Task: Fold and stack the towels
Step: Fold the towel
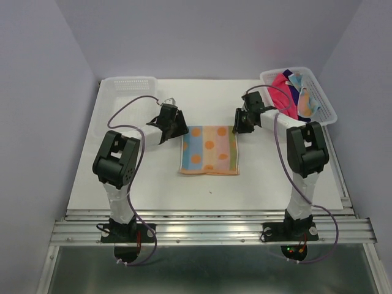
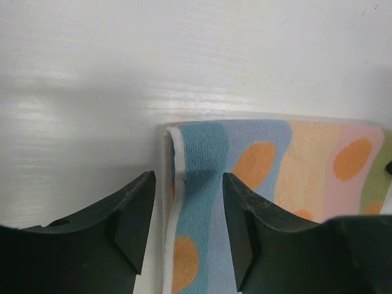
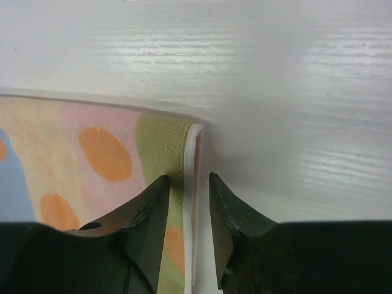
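A folded striped towel (image 1: 209,150) with orange dots lies flat mid-table. My left gripper (image 1: 176,127) is low at its far left corner. In the left wrist view the towel (image 2: 288,165) has its white-edged blue border between the open left gripper (image 2: 188,177). My right gripper (image 1: 241,124) is at the far right corner. There the towel (image 3: 92,153) shows its green band and white hem inside the narrow gap of the right gripper (image 3: 188,177), with no squeeze visible. A hot pink towel (image 1: 280,89), a purple towel (image 1: 296,98) and another striped towel (image 1: 306,103) lie in the right basket.
A white perforated basket (image 1: 326,104) holding the other towels stands at the back right. An empty white basket (image 1: 128,86) stands at the back left. The white table (image 1: 208,184) ends at a metal rail near the arm bases.
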Tool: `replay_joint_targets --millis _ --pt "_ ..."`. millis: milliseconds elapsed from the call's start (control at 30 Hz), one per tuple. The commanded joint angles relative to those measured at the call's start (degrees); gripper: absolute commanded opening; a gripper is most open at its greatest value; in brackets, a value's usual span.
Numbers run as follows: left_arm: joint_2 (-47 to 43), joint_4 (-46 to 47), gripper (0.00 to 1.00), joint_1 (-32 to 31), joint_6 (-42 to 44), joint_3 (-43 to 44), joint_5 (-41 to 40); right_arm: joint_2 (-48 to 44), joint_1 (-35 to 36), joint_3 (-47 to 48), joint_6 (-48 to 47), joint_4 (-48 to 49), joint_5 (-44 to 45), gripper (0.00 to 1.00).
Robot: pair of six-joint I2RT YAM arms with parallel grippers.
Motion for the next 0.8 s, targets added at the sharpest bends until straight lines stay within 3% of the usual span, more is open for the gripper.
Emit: replay_joint_targets --millis 0,100,533,667,733,767 --pt "2.37 0.61 0.58 0.92 2.13 4.49 2.69 1.47 -0.23 4.79 -1.42 0.03 1.68 0.37" --pt "4.22 0.52 0.50 1.27 2.48 5.81 3.22 2.70 -0.41 5.93 -2.13 -0.06 1.07 0.35" --pt "9.58 -0.01 0.32 2.59 2.74 11.61 3.22 7.98 -1.29 11.55 -3.27 -0.06 0.10 0.31" --pt "11.42 -0.18 0.17 2.59 3.18 13.46 4.54 8.59 -1.37 12.52 -4.15 0.03 -0.34 0.22" --pt "11.61 -0.45 0.00 2.59 3.36 13.90 5.07 8.59 -1.37 12.70 -4.59 -0.15 -1.12 0.17" --pt "11.34 -0.45 0.00 2.59 3.45 13.73 5.33 8.59 -1.37 12.61 -4.68 -0.23 -1.48 0.14"
